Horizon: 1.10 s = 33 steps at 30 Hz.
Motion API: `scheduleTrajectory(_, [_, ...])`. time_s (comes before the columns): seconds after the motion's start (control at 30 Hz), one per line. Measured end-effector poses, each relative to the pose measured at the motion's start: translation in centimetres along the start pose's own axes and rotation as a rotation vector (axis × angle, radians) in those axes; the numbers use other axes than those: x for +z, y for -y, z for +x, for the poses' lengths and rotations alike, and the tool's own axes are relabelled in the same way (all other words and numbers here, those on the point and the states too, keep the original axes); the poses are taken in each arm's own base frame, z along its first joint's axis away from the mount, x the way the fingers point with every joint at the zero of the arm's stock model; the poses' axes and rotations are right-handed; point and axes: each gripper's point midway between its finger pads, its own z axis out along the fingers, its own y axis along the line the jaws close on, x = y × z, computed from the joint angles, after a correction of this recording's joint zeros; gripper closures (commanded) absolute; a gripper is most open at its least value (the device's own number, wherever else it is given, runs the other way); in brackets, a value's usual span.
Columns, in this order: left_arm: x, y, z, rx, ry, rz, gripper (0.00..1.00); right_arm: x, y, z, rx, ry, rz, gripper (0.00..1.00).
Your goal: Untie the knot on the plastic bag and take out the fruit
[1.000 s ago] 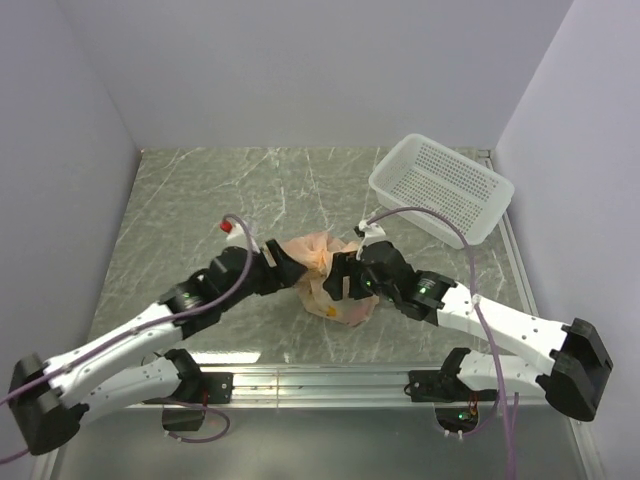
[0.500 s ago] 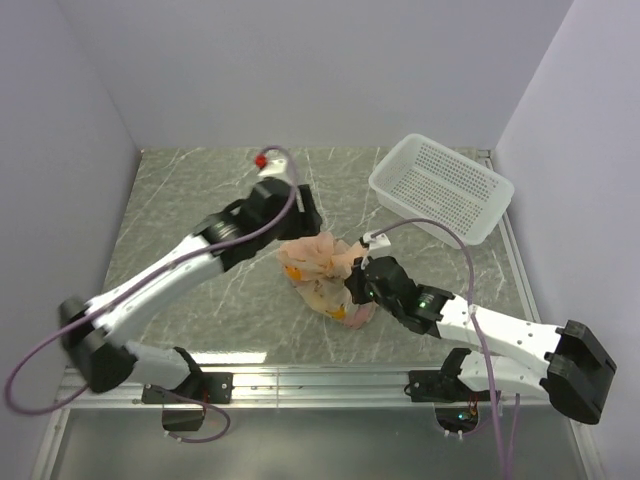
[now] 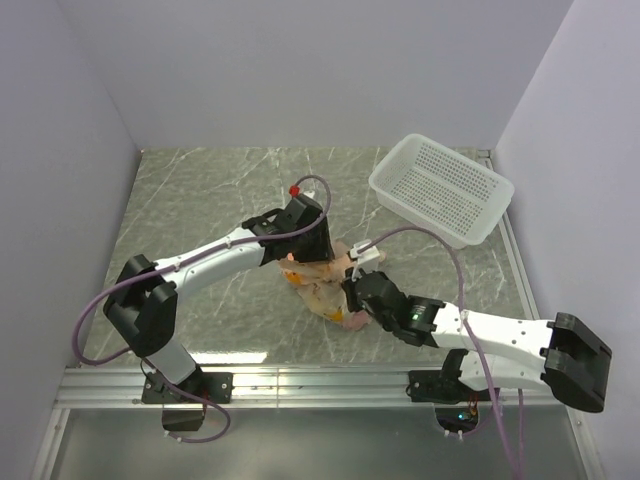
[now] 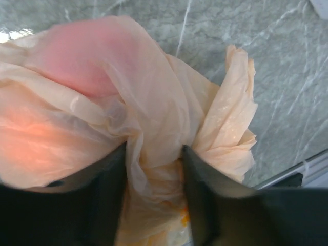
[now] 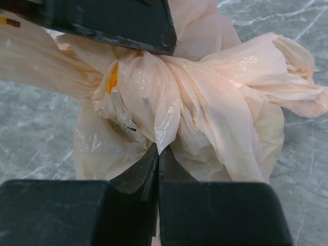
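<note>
1. Nearest the arm bases, the right gripper point(image 5: 158, 151) lies low over the table and reaches in from the right to the near side of the plastic bag point(image 3: 322, 296). Its jaws are pressed together. The tips meet at the bottom point of a hanging fold of film, and I cannot tell whether any film is caught between them.
2. The plastic bag sits crumpled on the green marbled table point(image 3: 190, 200), about the middle, between the two grippers.
3. The knot point(image 5: 134, 69) is tied. It is a bunched lump at the top of the bag, just above the right gripper's tips and right under a dark finger of the other gripper. Loose handle ends fan out to the right.
4. The fruit point(image 4: 77, 61) is inside the bag. It shows only through the film, as a pink-red rounded shape and an orange glow beside it, so I cannot tell which pieces these are.
5. The left gripper point(image 4: 154, 148) comes down on the bag from the far side. Its jaws stand part-way apart, still closing on the gathered neck of the bag, and the film fills the gap and touches both fingers.
6. A white perforated basket point(image 3: 440, 190) stands toward the far right corner, well apart from the bag.
</note>
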Motion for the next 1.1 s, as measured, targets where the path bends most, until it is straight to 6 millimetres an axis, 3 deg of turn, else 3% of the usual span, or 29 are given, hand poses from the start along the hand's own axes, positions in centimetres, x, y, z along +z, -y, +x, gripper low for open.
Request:
scheduleTrajectory(0.03, [0.2, 0.0, 0.2, -0.01, -0.003, 0.011, 0.71, 0.1, -0.2, 0.0, -0.014, 0.001, 0.005, 1.0])
scheduleTrajectory(0.1, [0.6, 0.0, 0.7, -0.037, -0.009, 0.022, 0.97, 0.2, -0.6, 0.0, -0.039, 0.004, 0.016, 1.0])
scheduleTrajectory(0.13, [0.8, -0.1, 0.8, -0.046, -0.006, 0.027, 0.99, 0.2, -0.9, 0.0, -0.052, 0.004, 0.021, 1.0])
scheduleTrajectory(0.23, [0.8, -0.5, 0.7, -0.066, 0.013, 0.037, 0.99, 0.3, -0.9, 0.0, -0.066, 0.005, 0.043, 1.0])
scheduleTrajectory(0.37, [-0.3, -2.6, -0.8, -0.114, 0.065, 0.029, 1.0, 0.1, -0.5, -0.2, -0.045, 0.014, 0.073, 1.0])
scheduleTrajectory(0.43, [-1.4, -5.1, -2.4, -0.172, 0.111, 0.01, 1.0, -0.2, -0.2, -0.5, -0.021, 0.025, 0.086, 1.0])
scheduleTrajectory(0.53, [-3.5, -10.5, -5.7, -0.302, 0.223, -0.032, 1.0, -0.9, 1.0, -1.6, 0.049, 0.06, 0.112, 1.0])
scheduleTrajectory(0.63, [-5.2, -15.2, -7.2, -0.415, 0.299, -0.073, 1.0, -1.1, 3.7, -2.3, 0.167, 0.088, 0.155, 1.0])
scheduleTrajectory(0.7, [-6.1, -17.2, -6.9, -0.476, 0.315, -0.074, 1.0, -1.3, 5.6, -2.5, 0.255, 0.105, 0.164, 0.98])
scheduleTrajectory(0.8, [-6.6, -17.8, -5.9, -0.501, 0.3, -0.034, 1.0, -1.9, 6.0, -2.4, 0.31, 0.114, 0.12, 0.61])
scheduleTrajectory(0.83, [-6.7, -17.9, -5.7, -0.502, 0.295, -0.024, 0.99, -2.1, 6.0, -2.5, 0.305, 0.11, 0.107, 0.4])
scheduleTrajectory(0.93, [-7.2, -17.8, -5.4, -0.474, 0.304, 0.019, 0.99, -2.9, 5.3, -2.9, 0.232, 0.072, 0.074, 0.18])
scheduleTrajectory(0.97, [-7.4, -17.7, -5.2, -0.46, 0.307, 0.032, 0.99, -3.3, 4.6, -3.6, 0.198, 0.061, 0.051, 0.15])
scheduleTrajectory(1.1, [-8.6, -16.9, -4.8, -0.402, 0.323, 0.079, 0.99, -5.0, 0.5, -9.3, 0.07, 0.092, -0.075, 0.11])
